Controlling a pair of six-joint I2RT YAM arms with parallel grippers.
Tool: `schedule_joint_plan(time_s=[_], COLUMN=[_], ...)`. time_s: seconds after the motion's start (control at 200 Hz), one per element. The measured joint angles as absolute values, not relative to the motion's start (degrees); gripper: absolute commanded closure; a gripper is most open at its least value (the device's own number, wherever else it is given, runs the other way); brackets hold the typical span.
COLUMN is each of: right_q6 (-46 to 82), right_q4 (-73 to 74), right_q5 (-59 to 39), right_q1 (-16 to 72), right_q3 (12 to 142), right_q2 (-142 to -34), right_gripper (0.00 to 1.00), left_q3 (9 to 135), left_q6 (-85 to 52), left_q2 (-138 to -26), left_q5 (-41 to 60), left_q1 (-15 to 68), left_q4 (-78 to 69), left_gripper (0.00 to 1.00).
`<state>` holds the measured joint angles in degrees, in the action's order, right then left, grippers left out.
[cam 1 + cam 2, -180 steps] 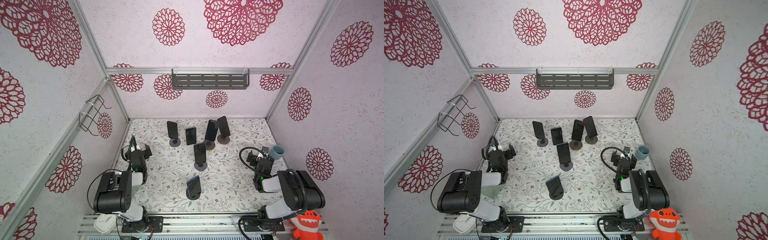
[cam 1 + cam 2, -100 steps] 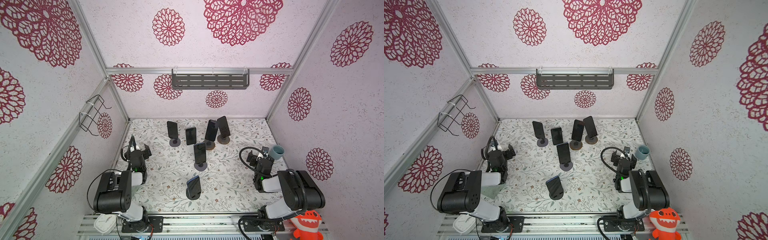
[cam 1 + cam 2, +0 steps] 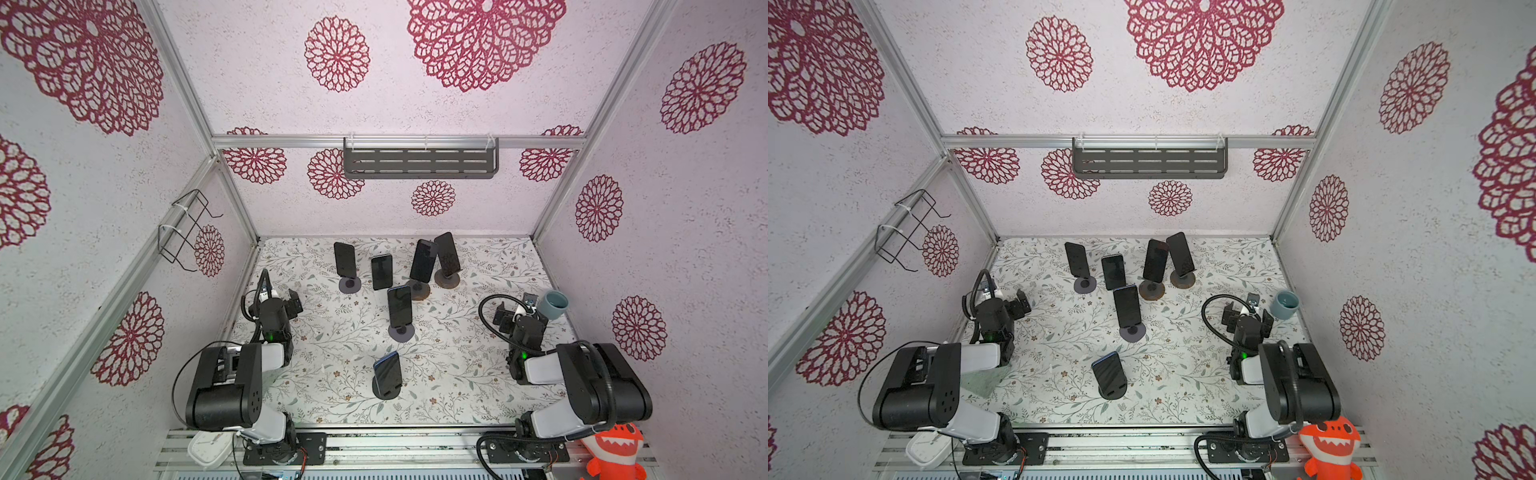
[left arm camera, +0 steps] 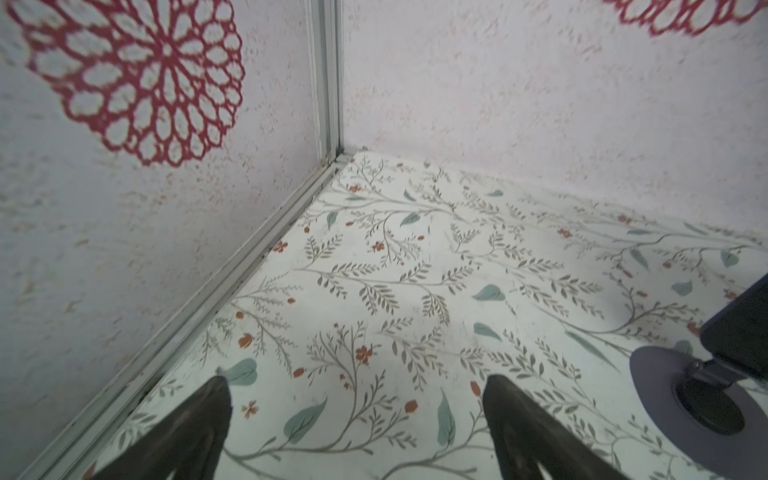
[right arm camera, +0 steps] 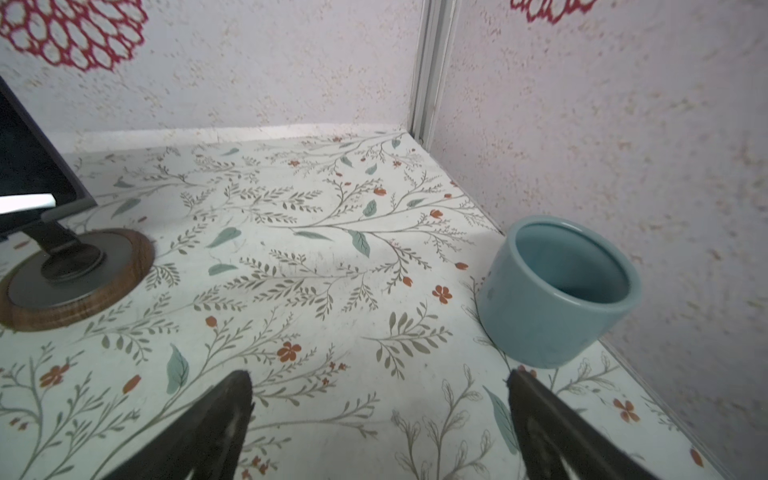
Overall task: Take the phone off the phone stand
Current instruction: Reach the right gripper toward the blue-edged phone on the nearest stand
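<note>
Black glass marks the nearest phone (image 3: 387, 369), propped on its stand (image 3: 387, 394) at lower centre of a top view, while left gripper (image 4: 357, 384) and right gripper (image 5: 380, 376) gape empty well apart at left and right; a one-sided grab could tip the stand over.

Finding: a robotics test cell, not a lived-in room. An aluminium-profile frame (image 3: 282, 142) encloses wall panels (image 3: 257, 83) printed with red rosettes. The table (image 3: 457, 374) carries a floral printed covering. The left arm (image 3: 226, 386) and the right arm (image 3: 598, 386) are mounted on a slotted rail (image 3: 415, 446) at the front edge. Six phones (image 3: 400, 306) stand on separate stands, set out as test pieces.
</note>
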<state>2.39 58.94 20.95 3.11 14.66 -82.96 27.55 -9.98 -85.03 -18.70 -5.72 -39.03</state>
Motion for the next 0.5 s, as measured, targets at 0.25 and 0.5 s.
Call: schedule_joint_plan(time_s=[0.25, 0.5], right_q6=[5.2, 16.8], right_q4=[26.9, -4.8], right_q5=[25.9, 28.7], right_q1=[13.0, 36.2], right_q3=[29.5, 42.0], right_q2=[-61.3, -54.2], right_gripper=[0.01, 0.01], left_q3=[43.3, 58.9], left_q6=[-19.4, -19.6], left_q2=[-62.1, -54.5], left_q5=[-27.1, -27.5], left_q1=[-1.5, 5.5], left_q4=[-7.9, 16.9], left_gripper=[0.02, 0.02])
